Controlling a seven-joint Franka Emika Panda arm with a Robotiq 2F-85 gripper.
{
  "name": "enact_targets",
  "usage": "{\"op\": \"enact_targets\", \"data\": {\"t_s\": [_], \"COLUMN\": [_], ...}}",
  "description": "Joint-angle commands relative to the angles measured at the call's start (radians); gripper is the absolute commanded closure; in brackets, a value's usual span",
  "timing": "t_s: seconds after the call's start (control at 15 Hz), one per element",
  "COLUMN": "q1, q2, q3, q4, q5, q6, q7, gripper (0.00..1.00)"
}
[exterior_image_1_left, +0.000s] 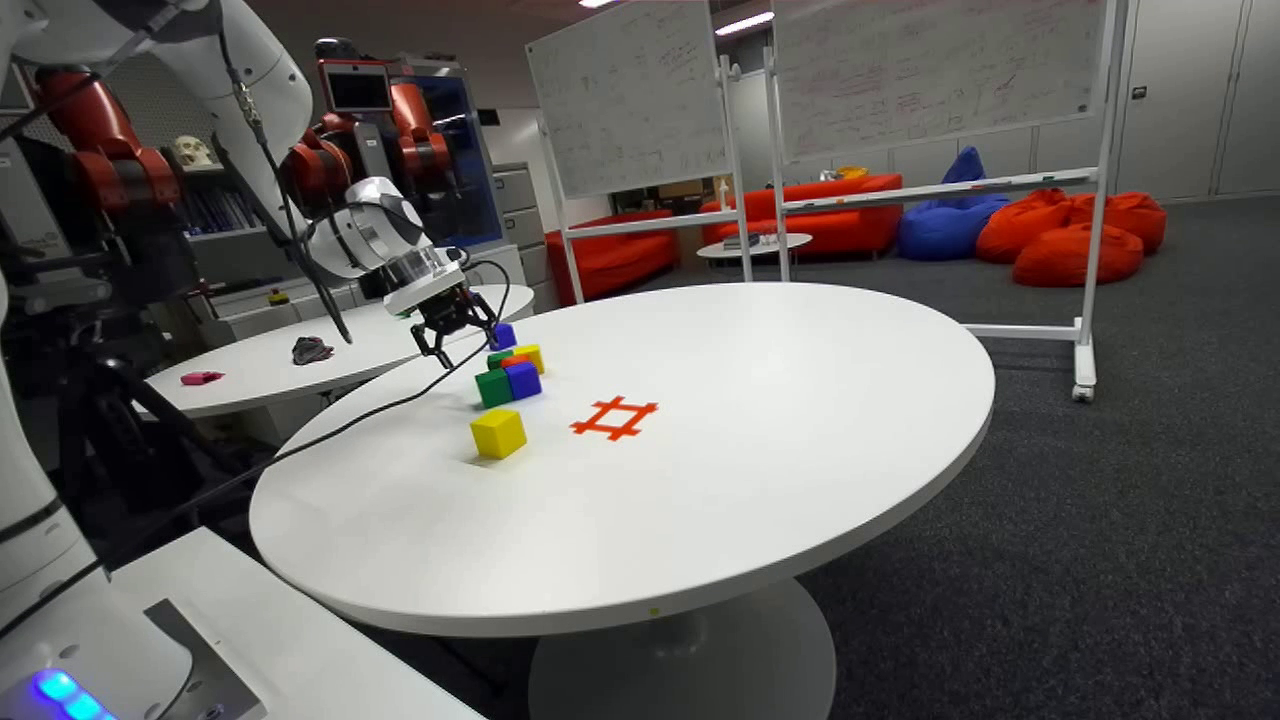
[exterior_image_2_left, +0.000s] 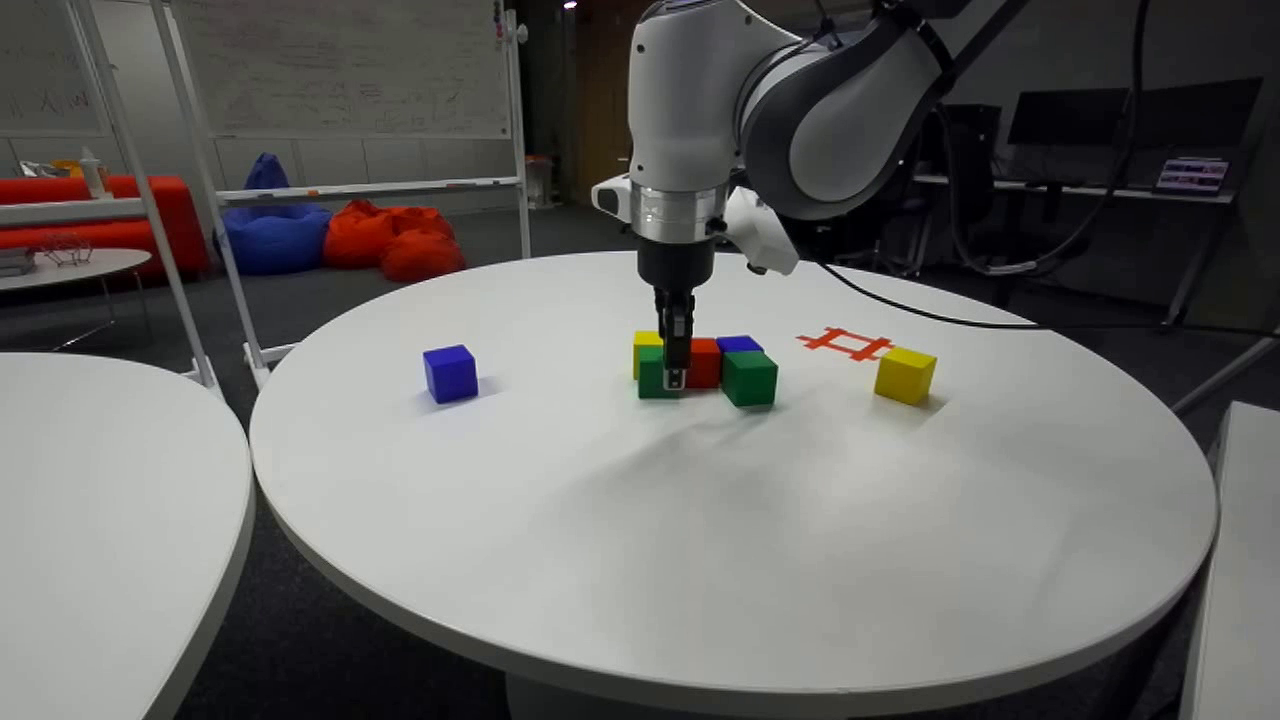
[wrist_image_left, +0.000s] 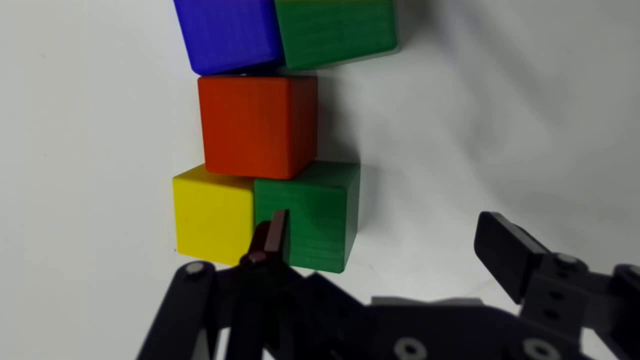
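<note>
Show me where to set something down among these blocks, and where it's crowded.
The round table is bare, in an exterior view, from the red outline to the rim at picture right. Another free patch lies between the lone blue cube and the five-cube cluster. That cluster is crowded: cubes packed close, the open gripper right at it.
</note>
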Motion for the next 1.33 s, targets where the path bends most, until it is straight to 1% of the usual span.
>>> {"op": "enact_targets", "data": {"t_s": [0.0,0.8,0.87,0.93,1.13,1.27], "q1": [0.004,0.004,-0.017,-0.025,-0.036,-0.059], "q2": [0.0,0.0,0.004,0.001,-0.03,-0.052], "q3": [-0.004,-0.004,0.028,0.041,0.064,0.084], "q4": [0.001,0.001,0.001,-0.005,-0.038,-0.062], "q5": [0.005,0.005,0.039,0.053,0.092,0.133], "q6": [-0.001,-0.001,0.001,0.009,0.032,0.051], "q7": [-0.003,-0.003,-0.058,-0.078,-0.114,-0.153], "gripper": [0.0,0.0,0.0,0.0,0.0,0.0]}}
